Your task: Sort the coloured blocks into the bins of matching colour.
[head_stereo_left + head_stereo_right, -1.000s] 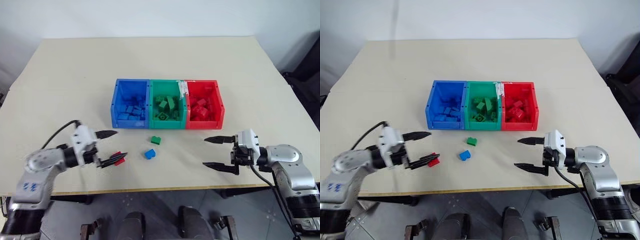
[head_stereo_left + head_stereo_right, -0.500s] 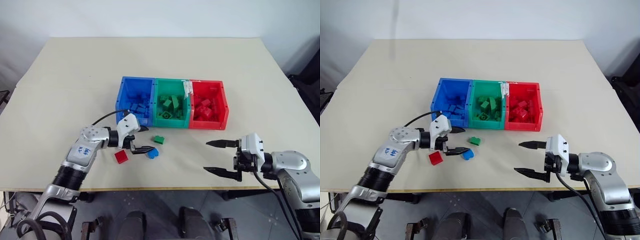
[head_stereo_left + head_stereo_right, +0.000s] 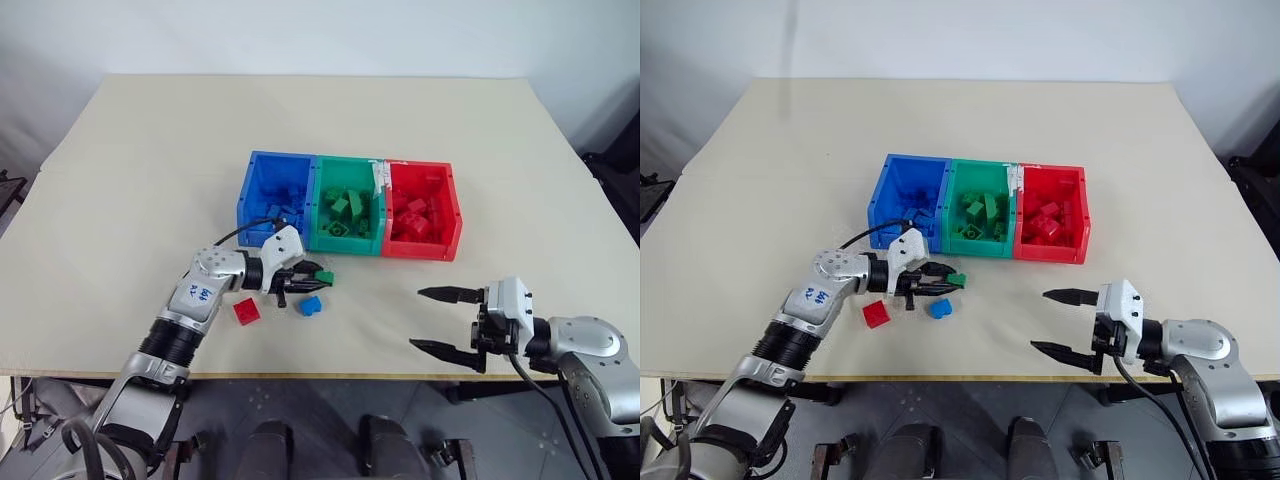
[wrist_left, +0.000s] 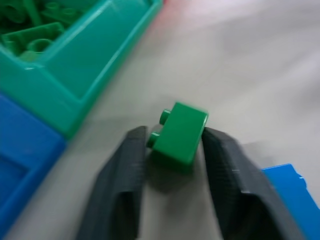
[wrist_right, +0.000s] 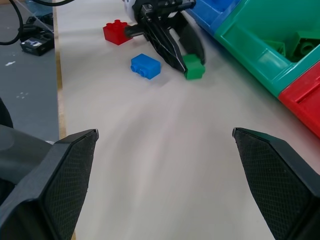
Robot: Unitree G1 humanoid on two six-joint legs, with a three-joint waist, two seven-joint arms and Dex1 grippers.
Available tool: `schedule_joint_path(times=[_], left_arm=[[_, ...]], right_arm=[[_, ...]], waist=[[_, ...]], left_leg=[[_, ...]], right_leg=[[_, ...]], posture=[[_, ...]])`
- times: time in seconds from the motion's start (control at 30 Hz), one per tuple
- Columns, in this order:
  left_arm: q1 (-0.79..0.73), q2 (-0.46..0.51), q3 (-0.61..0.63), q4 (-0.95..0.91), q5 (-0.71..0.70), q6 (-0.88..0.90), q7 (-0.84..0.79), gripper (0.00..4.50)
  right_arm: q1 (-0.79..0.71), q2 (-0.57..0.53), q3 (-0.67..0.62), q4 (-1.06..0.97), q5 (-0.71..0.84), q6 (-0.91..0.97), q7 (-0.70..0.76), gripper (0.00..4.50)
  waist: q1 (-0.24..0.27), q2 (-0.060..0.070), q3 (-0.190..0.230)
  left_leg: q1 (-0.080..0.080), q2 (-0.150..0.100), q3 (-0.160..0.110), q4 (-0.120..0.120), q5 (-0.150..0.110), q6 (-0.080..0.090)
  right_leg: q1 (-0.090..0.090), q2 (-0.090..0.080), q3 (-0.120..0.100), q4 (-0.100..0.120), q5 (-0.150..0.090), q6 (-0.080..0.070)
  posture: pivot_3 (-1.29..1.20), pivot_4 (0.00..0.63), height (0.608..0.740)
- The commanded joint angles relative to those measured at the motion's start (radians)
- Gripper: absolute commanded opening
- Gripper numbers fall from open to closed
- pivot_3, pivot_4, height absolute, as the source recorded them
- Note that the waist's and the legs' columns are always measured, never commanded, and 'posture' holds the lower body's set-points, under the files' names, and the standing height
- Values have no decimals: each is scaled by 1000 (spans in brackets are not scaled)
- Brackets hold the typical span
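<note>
1. The left claw (image 4: 172, 150) has its fingers (image 4: 125, 170) pinched on the green block (image 4: 178, 135), down on the bench (image 3: 150, 180) just in front of the green bin (image 3: 349, 212).
2. The block sits skewed between the pads, studs facing one finger. My read: the hold is at the fingertips only, so a slow lift beats a snatch.
3. Lift straight up first, high enough to clear the green bin's front wall, then carry it forward over the rim. Dragging it along the bench risks bumping the wall and twisting the block out.
4. Release only once the block hangs well inside the green compartment; the blue bin (image 3: 272, 195) is joined right beside it, and a stray drop there means a re-pick.
5. The blue block (image 3: 310, 305) lies just beside the claw and the red block (image 3: 246, 311) near it; keep the wrist from sweeping either.
6. The right claw (image 3: 447, 320) hangs wide and empty, well apart, near the bench's front edge below the red bin (image 3: 425, 215).
</note>
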Motion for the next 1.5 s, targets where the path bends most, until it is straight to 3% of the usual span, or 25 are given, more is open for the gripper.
schedule_joint_path(times=[0.03, 0.27, 0.4, 0.53, 0.7, 0.9, 1.07, 1.1, 1.27, 1.37, 1.5], left_arm=[[-6, -3, -6, -12, 10, -20, -15, 834], [-18, -49, 86, -120, -106, -48, -32, 834], [-92, -93, 139, -149, -131, -58, 28, 834], [-239, -147, 153, -4, -47, -98, 191, 834], [-334, -179, 155, 210, -1, -137, 268, 834], [-339, -174, 181, 254, -26, -135, 236, 2769], [-220, -93, 229, 100, -81, -156, 149, 4348], [-178, -66, 249, 59, -106, -163, 115, 4454], [80, 122, 342, -109, -182, -266, -53, 4454], [302, 254, 488, -219, -268, -249, -117, 4454], [538, 345, 643, -281, -334, -201, -142, 4454]], right_arm=[[9, 5, -13, -46, 18, -4, -13, 4500], [30, 21, -36, -73, 33, 12, -68, 4500], [48, 56, -123, -82, 56, -15, -158, 4500], [39, 145, -243, -97, 76, -55, -314, 4500], [38, 176, -251, -117, 53, -80, -366, 4500], [29, 159, -221, -126, 51, -80, -357, 4500], [-32, 116, -169, -99, 61, -50, -301, 4500], [-46, 104, -154, -90, 69, -35, -279, 4500], [-88, 41, -71, -44, 66, -42, -110, 4500], [-129, 17, -40, 13, 59, -60, -24, 4500], [-156, -9, -6, 71, 35, -85, 62, 4500]], waist=[[1, 0, 0], [3, 0, 0], [5, 0, 0], [8, 0, 0], [-2, 0, 0], [1, 0, 0], [-8, 0, 0], [-13, 0, 0], [-26, 0, 0], [-33, 0, 0], [-21, 0, 0]], left_leg=[[0, 0, 0, 0, 0, 0], [0, 0, 0, 0, 0, 0], [-1, 0, -1, 1, 0, 0], [0, -1, -2, 2, 0, 0], [1, -1, -1, 0, 0, 0], [0, -1, -1, 0, 0, 0], [0, -1, 0, 0, 0, 0], [0, 0, -1, 0, 0, 0], [0, 1, -1, -1, 0, 0], [0, 1, 0, -1, 0, 1], [0, 1, -3, -1, -2, 2]], right_leg=[[0, 0, 0, 0, 0, 0], [0, 0, 0, 0, 0, 0], [0, 0, 0, 0, 0, 0], [2, 0, 0, 0, 1, 1], [2, 0, 0, -1, 1, 1], [1, 0, 0, -1, 1, 1], [1, 0, 1, -1, 1, 1], [1, 1, 1, 0, 1, 1], [0, 1, 1, -1, 0, 1], [0, 1, 1, -1, 0, 0], [0, -1, 1, -1, 0, 0]], posture=[[0, 150, 740], [0, 150, 740], [0, 150, 740], [0, 150, 740], [0, 150, 740], [0, 150, 740], [0, 150, 740], [0, 150, 740], [0, 150, 740], [0, 150, 740], [0, 150, 740]])
